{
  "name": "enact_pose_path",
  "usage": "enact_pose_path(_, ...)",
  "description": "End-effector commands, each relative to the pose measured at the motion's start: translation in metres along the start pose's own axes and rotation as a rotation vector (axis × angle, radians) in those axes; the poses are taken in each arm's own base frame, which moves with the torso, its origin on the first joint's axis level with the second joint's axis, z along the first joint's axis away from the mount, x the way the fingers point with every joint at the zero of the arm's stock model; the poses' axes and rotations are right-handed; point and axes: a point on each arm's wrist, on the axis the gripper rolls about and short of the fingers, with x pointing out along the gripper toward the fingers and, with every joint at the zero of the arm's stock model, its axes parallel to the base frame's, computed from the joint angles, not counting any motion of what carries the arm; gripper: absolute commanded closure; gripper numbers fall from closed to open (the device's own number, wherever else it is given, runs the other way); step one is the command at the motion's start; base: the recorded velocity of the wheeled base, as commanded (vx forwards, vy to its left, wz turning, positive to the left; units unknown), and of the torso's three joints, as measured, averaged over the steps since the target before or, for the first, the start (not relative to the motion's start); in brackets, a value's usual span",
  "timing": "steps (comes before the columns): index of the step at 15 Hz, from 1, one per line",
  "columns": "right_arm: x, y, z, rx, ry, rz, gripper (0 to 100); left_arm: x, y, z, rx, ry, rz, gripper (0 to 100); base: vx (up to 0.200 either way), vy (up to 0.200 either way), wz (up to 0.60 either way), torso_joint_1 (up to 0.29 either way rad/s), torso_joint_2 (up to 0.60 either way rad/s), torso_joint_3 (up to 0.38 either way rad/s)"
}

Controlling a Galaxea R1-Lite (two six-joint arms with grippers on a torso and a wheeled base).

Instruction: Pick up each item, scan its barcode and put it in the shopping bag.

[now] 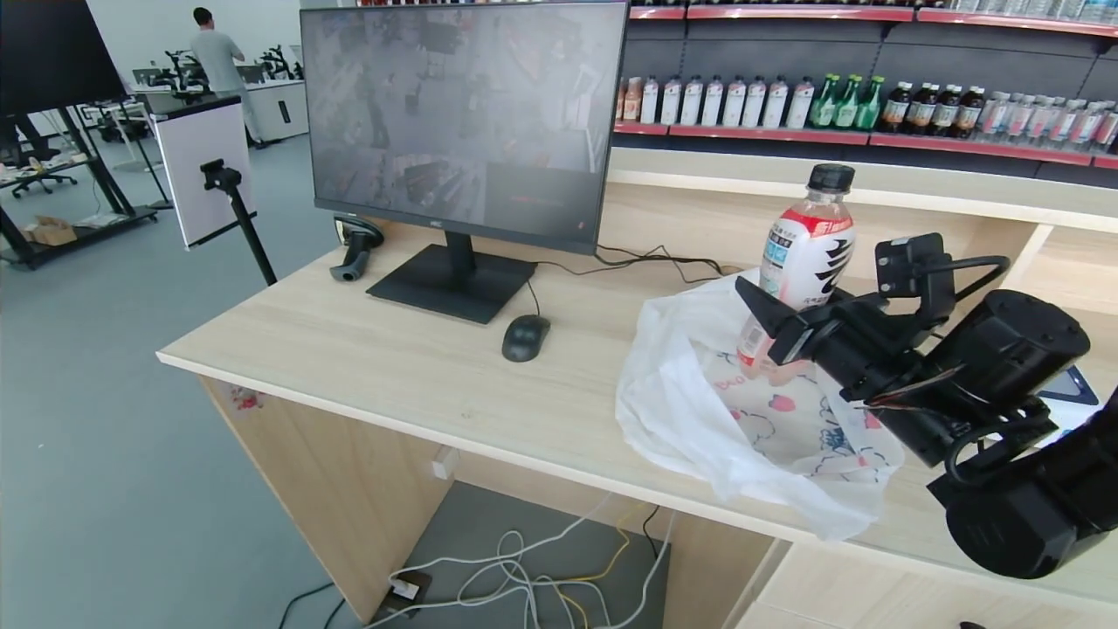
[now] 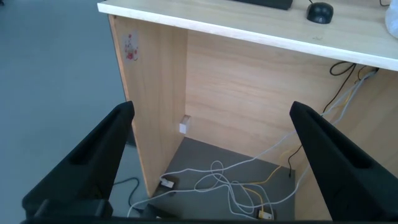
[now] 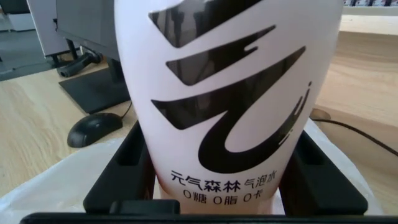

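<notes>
A white drink bottle (image 1: pixel 803 253) with a black cap and a red-and-blue label stands upright in my right gripper (image 1: pixel 786 336), which is shut on its lower body, just above the white shopping bag (image 1: pixel 725 402) lying crumpled on the wooden counter. In the right wrist view the bottle (image 3: pixel 227 93) sits between the two black fingers (image 3: pixel 134 155). A black handheld barcode scanner (image 1: pixel 354 249) rests at the counter's back left beside the monitor. My left gripper (image 2: pixel 211 162) hangs open, low in front of the counter, over the floor cables.
A monitor (image 1: pixel 463 122) on its stand and a black mouse (image 1: pixel 526 337) occupy the counter's middle. Cables trail behind the monitor. Shelves of bottles (image 1: pixel 838 105) line the back wall. A tripod (image 1: pixel 236 210) stands left of the counter.
</notes>
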Motion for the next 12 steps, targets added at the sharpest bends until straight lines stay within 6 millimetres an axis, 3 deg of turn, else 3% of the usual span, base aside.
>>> enact_pose_path(1,0.004,0.001,-0.012,0.004,0.026,0.006,100,0.000,0.000,0.000,0.001,0.000,-0.001,0,0.000,0.000,0.00,0.000,0.00,0.000)
enact_pose_path(6,0.012,0.008,-0.023,0.019,0.044,0.026,100,0.000,0.000,0.000,0.001,0.000,-0.001,0,0.000,0.000,0.00,0.000,0.00,0.000)
enact_pose_path(12,0.023,0.031,-0.033,0.029,0.045,0.089,100,0.000,0.000,0.000,0.001,0.000,-0.001,0,0.000,0.000,0.00,0.000,0.00,0.000)
